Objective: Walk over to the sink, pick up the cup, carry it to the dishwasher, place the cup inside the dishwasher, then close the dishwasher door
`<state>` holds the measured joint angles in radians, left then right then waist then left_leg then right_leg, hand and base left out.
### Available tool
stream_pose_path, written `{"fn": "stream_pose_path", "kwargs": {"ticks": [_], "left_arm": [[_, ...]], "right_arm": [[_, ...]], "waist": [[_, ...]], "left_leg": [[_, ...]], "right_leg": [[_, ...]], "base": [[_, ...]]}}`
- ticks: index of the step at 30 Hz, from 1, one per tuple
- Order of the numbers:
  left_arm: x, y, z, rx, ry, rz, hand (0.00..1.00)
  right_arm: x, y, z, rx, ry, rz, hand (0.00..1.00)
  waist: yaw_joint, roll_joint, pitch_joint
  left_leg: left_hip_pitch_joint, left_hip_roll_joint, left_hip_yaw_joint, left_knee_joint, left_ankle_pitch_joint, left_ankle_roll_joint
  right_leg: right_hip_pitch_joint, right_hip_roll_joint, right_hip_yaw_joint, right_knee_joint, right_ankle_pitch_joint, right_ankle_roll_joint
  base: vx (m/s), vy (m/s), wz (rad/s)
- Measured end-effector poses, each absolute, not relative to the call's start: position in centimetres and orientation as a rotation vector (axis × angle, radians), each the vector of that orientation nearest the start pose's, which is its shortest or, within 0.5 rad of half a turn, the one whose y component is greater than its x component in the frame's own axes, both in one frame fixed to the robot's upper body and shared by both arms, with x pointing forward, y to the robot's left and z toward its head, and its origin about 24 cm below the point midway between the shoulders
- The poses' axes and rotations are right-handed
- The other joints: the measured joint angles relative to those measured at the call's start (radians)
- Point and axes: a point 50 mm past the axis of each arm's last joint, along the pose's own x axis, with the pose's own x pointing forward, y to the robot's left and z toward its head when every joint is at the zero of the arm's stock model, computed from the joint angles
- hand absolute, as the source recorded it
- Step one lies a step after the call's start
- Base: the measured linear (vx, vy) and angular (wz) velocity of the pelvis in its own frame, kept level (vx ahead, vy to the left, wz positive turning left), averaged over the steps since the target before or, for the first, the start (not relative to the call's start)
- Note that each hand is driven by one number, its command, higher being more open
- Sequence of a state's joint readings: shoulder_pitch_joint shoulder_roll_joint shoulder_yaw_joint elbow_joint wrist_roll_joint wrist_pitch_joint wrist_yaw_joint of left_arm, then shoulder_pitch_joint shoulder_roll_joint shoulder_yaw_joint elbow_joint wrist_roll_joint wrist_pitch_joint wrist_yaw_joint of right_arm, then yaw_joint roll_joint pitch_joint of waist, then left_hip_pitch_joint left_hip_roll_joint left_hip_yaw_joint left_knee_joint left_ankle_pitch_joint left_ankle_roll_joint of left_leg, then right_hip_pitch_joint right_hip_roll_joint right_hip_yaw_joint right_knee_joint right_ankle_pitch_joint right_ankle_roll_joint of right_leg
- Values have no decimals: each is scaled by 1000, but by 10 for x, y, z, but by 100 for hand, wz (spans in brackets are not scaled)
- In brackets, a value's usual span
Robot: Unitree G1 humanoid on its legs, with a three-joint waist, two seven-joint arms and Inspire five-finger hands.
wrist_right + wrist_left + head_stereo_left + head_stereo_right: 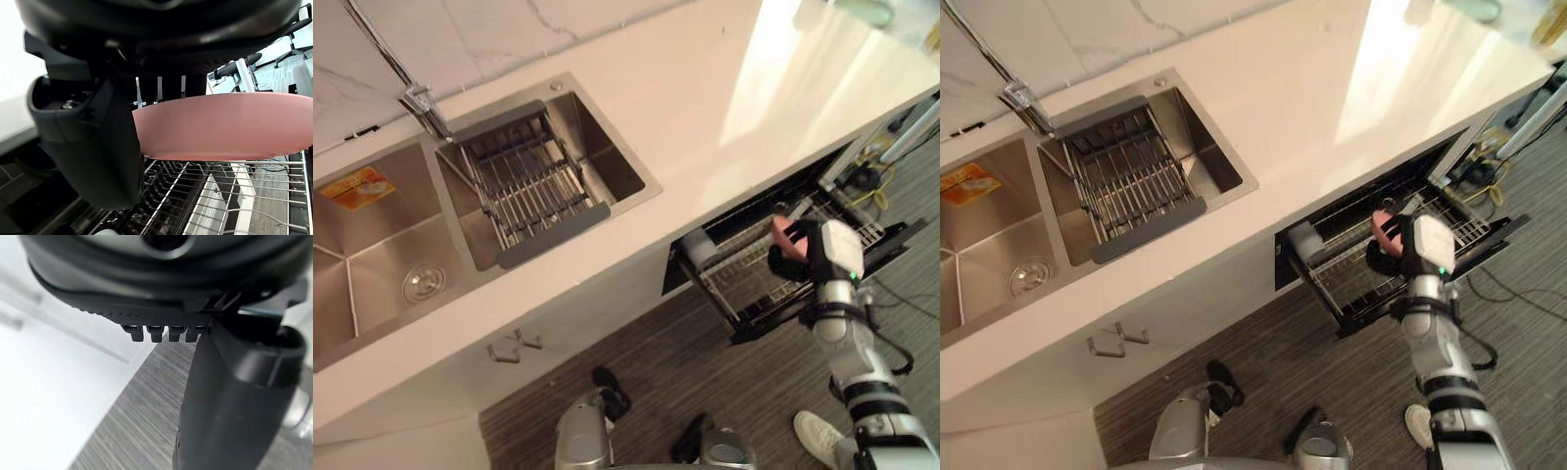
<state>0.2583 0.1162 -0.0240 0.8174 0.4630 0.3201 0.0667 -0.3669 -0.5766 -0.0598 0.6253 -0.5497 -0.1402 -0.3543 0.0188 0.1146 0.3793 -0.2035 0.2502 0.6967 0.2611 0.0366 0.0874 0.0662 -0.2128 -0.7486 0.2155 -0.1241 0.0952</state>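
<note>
Over the pulled-out silver wire rack of the open black dishwasher, my right robot hand holds the smooth pink cup. The grip is closed: in the right wrist view my thumb presses against one side of the cup and the fingers curl behind it. The cup hangs above the rack's wires, and I cannot tell whether it touches them. The dishwasher sits under the front edge of the pale glossy counter, towards its right end, and a white rounded item lies at the rack's left end. Well apart to the left, the stainless-steel double sink is set into the counter near its back edge. A grey-framed metal drainer spans the right basin, and a chrome tap stands behind the divider between the basins. A flat orange-and-yellow thing lies at the back of the left basin. My left robot hand hangs low above the grey wood-grain floor with nothing visible in it, and it is fully open.
</note>
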Motion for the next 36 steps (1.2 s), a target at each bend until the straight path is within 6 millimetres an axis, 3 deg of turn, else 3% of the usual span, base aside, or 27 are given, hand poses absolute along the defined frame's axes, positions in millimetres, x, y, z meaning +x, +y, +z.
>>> {"fn": "stream_pose_path", "kwargs": {"ticks": [3,10,11,16,28,31,36], "left_arm": [[63,213,-157,519,1323,14,100],[95,209,-151,265,1168,113,100],[101,207,-150,246,1139,116,100],[111,209,-148,246,1127,142,100],[123,208,-145,264,1127,164,100],[124,209,-144,261,1124,170,100],[116,215,-145,250,1156,207,100]], "right_arm": [[316,-307,99,-1077,-94,-453,0],[331,-302,108,-1097,-82,-457,0],[334,-303,114,-1101,-84,-474,100],[341,-314,129,-1113,-46,-548,100],[340,-319,114,-995,57,-606,100],[337,-314,116,-875,-1,-633,100],[314,-282,120,-495,-240,-614,100]], "waist": [[8,11,37],[39,20,54],[42,22,56],[54,22,68],[74,22,76],[73,16,80],[47,-14,87]], "left_leg": [[-38,-4,0,1,2,3],[-92,-12,-42,9,2,4],[-106,-14,-57,9,4,2],[-138,-27,-68,7,4,1],[-139,-36,-86,-12,23,-4],[-120,-34,-81,-13,24,-6],[-58,-28,-56,-16,23,-8]], "right_leg": [[-56,-17,14,32,-9,-5],[-102,-23,17,46,-12,1],[-110,-24,10,49,-16,2],[-142,-44,0,78,-31,6],[-154,-52,-1,104,-45,1],[-143,-54,6,114,-51,-1],[-111,-57,39,119,-60,-3]], "base": [[-6,40,-10],[55,-10,2],[26,-19,11],[26,-6,10],[3,-1,0],[-31,-14,-6],[-53,-14,-15]]}}
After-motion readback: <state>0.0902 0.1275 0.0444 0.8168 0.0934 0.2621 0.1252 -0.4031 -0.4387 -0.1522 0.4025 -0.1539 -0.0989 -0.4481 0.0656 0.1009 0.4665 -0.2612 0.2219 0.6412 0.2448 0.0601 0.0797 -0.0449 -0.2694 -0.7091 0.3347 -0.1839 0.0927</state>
